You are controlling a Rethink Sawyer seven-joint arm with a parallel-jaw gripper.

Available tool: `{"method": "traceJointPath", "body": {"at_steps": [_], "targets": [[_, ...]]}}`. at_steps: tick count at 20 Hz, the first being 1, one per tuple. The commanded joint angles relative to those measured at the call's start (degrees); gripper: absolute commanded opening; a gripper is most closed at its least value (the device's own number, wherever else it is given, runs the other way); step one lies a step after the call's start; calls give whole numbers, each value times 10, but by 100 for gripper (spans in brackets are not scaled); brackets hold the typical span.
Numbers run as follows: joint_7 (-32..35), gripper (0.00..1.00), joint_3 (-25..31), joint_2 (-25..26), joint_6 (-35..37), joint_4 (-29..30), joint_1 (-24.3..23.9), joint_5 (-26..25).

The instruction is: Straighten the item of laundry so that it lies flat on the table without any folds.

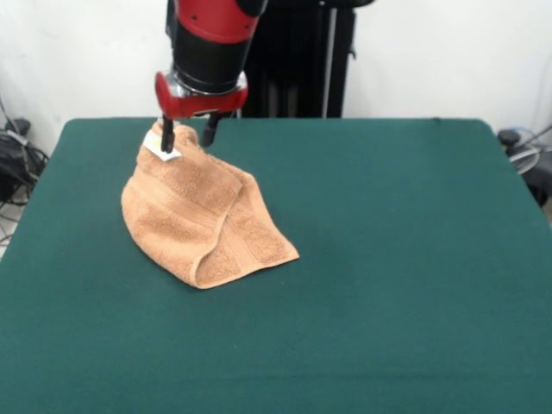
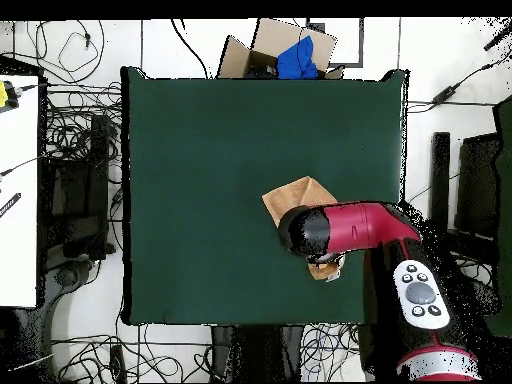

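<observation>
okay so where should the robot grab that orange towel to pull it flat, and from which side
Probably the far corner by the white tag, from above. The towel is folded over itself, and the hand already straddles that raised corner, so lifting there should let the fold open.

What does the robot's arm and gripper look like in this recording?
The arm has glossy red shells with black joint sections. One link carries a light grey oval panel with dark round buttons. The gripper has a red collar and two slim black fingers.
</observation>
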Motion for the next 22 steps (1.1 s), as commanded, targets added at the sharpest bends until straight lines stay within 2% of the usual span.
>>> {"method": "traceJointPath", "body": {"at_steps": [1,10,15,22], "targets": [[-32,100,23,36,-37,-1,-8,-47],[5,100,24,51,-94,18,-12,-57],[25,100,15,78,-130,4,-8,-71],[26,100,7,73,-137,9,-3,-65]]}}
